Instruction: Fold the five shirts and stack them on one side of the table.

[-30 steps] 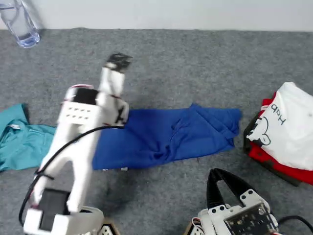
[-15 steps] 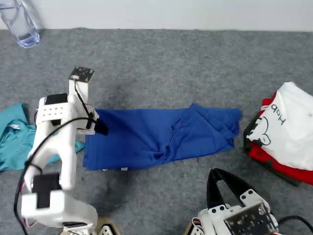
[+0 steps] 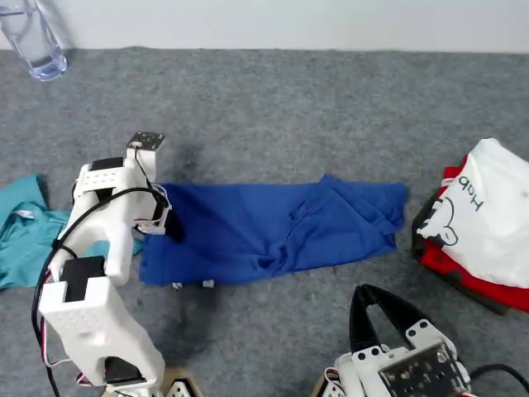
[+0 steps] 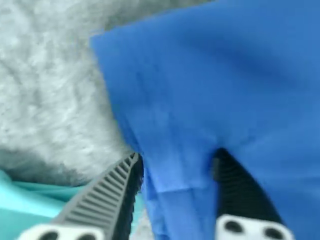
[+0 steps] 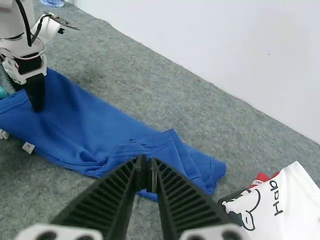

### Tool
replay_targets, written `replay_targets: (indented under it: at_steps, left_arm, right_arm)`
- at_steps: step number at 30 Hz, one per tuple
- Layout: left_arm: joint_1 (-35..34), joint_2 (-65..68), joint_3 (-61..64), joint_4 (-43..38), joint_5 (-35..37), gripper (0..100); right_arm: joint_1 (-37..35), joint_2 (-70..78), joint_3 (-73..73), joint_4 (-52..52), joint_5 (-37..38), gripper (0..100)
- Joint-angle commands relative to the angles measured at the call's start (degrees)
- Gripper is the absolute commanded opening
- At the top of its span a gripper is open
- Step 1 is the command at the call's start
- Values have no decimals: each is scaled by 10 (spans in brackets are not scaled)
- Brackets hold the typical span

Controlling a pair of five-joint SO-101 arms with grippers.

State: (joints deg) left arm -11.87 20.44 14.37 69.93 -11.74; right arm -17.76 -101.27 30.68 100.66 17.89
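Left gripper (image 4: 177,156) set on one short end of a blue shirt (image 3: 273,227) laid across a grey table (image 3: 331,91).

The blue shirt lies mid-table with its long axis running side to side in front of both arms, smooth at one short end and rumpled at the other. The left arm (image 3: 99,248) bends over the smooth end, wrist tipped steeply down. A stack of folded shirts (image 3: 483,223) (white on top, red beneath) sits beyond the rumpled end, and a teal shirt (image 3: 29,236) lies just beside the smooth end. The left gripper's fingers are spread with a ridge of blue cloth between them, seemingly not yet pinched. The right gripper (image 5: 147,161) hangs on the shirt's near side, apart from it, fingers pressed together on nothing. The left arm is plainly nearer, so the coming fold likely carries this end along the long axis toward the rumpled end.
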Motion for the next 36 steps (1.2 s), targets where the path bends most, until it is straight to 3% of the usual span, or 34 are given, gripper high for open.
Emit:
replay_targets:
  at_steps: [1,4,12,22,27,36]
  left_arm:
    - [14,2,0,-3,-25,21]
    - [37,-9,7,40,-83,13]
    - [-18,-124,-35,92,-86,11]
    - [-48,-137,-138,187,-116,11]
    - [43,-170,-148,271,-100,11]
    - [321,-215,-182,300,104,11]
  right_arm:
    - [-1,4,0,24,-3,9]
    - [-1,4,0,24,-3,9]
    - [-1,4,0,24,-4,9]
    - [-1,4,0,24,-4,9]
    - [-1,4,0,24,-4,9]
    - [-1,4,-1,23,-4,11]
